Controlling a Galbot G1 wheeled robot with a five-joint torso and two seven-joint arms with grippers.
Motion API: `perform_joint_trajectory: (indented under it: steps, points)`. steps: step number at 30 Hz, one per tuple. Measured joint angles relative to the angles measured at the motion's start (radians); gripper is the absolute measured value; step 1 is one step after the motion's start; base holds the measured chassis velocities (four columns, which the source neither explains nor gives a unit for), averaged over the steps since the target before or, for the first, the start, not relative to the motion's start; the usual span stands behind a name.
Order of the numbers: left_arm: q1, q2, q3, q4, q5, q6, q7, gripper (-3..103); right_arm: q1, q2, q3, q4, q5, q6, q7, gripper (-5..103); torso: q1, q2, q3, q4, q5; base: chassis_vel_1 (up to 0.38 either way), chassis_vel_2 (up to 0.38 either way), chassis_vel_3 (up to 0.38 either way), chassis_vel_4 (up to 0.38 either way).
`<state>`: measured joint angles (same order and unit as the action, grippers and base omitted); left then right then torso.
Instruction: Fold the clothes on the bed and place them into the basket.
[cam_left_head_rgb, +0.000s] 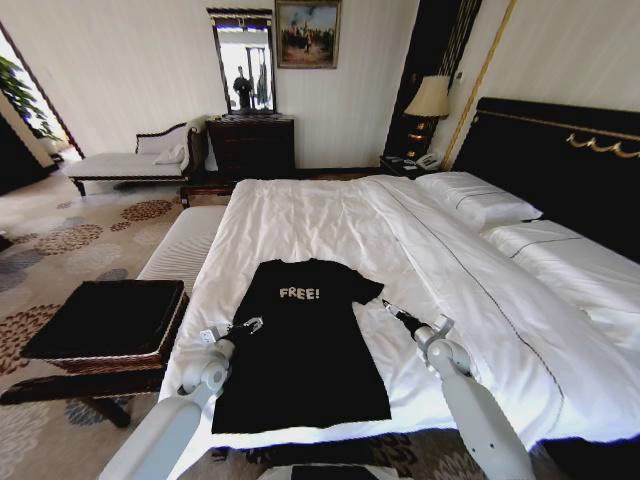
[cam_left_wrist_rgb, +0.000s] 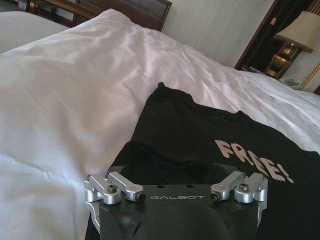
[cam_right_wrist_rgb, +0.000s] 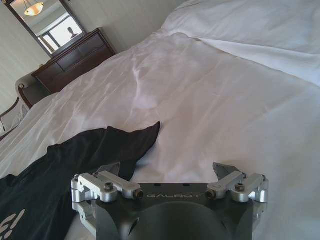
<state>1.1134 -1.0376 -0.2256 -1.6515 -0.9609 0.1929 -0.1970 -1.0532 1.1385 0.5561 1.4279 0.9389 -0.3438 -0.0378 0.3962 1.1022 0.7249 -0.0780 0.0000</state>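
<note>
The clothes, one black T-shirt (cam_left_head_rgb: 305, 350) with white "FREE!" lettering, lie spread flat, chest up, near the foot of the bed (cam_left_head_rgb: 330, 215). My left gripper (cam_left_head_rgb: 248, 325) hovers at the shirt's left sleeve, and the left wrist view shows that gripper (cam_left_wrist_rgb: 175, 172) open right over the sleeve fabric (cam_left_wrist_rgb: 165, 150). My right gripper (cam_left_head_rgb: 392, 312) is open just off the right sleeve, over bare white duvet. In the right wrist view this gripper (cam_right_wrist_rgb: 167, 172) has the sleeve tip (cam_right_wrist_rgb: 145, 135) ahead of one finger. The basket (cam_left_head_rgb: 110, 362), brown wicker with a black top, stands left of the bed.
A long white-cushioned bench (cam_left_head_rgb: 185, 250) runs along the bed's left side behind the basket. Pillows (cam_left_head_rgb: 480, 200) and the black headboard (cam_left_head_rgb: 560, 160) lie to the right. A dark dresser (cam_left_head_rgb: 250, 140), a chaise longue (cam_left_head_rgb: 130, 160) and a lamp (cam_left_head_rgb: 430, 98) stand at the back.
</note>
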Motion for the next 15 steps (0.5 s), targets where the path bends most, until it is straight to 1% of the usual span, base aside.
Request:
perform_joint_trajectory:
  steps: [4, 15]
  points:
    - [-0.023, -0.005, 0.009, 0.037, 0.0, -0.003, 0.011, 94, 0.012, -0.02, 0.002, -0.002, 0.016, -0.003, 0.003, 100, 0.0, 0.0, 0.0, 0.0002, -0.0001, 0.0, 0.0, 0.0, 0.0]
    - [-0.077, -0.003, 0.044, 0.071, 0.016, -0.013, 0.018, 94, 0.006, -0.02, 0.008, -0.002, 0.016, -0.005, 0.005, 100, 0.0, 0.0, 0.0, 0.0001, -0.0001, 0.0, 0.0, 0.0, 0.0]
